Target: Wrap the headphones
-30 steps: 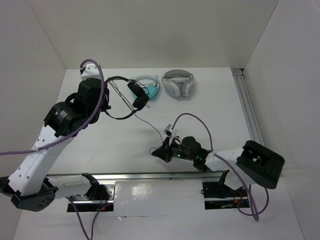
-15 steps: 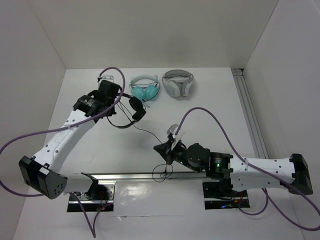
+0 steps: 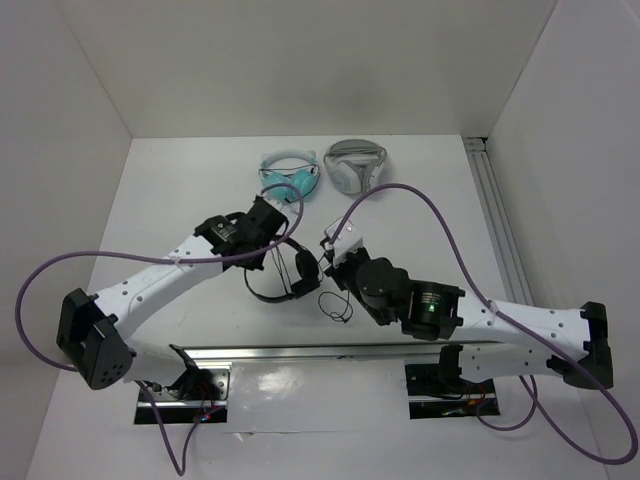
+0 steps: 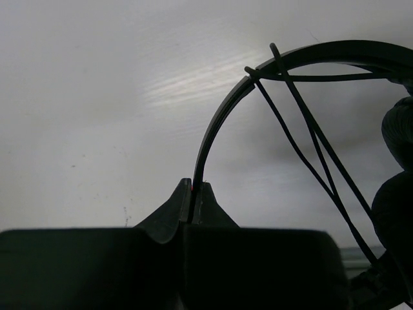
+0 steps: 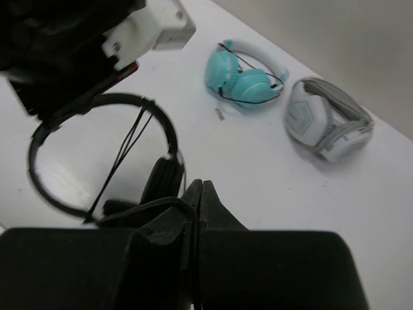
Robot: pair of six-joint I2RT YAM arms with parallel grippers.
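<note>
The black headphones (image 3: 268,288) hang near the table's middle, their earcups (image 3: 304,270) close together. My left gripper (image 3: 272,254) is shut on the thin headband (image 4: 222,110), which arcs up and right from the jaws in the left wrist view. Cable strands (image 4: 303,129) cross the band. My right gripper (image 3: 325,264) sits just right of the earcups and is shut on the thin black cable (image 5: 151,205), which curves over its left finger into the jaws. An earcup (image 5: 164,181) hangs just beyond them. A loose cable loop (image 3: 335,305) hangs below my right gripper.
The teal headphones (image 3: 290,178) and the white-grey headphones (image 3: 355,167) lie at the back of the table; both show in the right wrist view, teal (image 5: 242,77), white-grey (image 5: 326,119). A metal rail (image 3: 300,352) runs along the near edge. White walls enclose three sides.
My left gripper has carried the black headphones from the back left toward the centre front. My right gripper has moved back and up to the earcups, and the cable has gathered closer.
</note>
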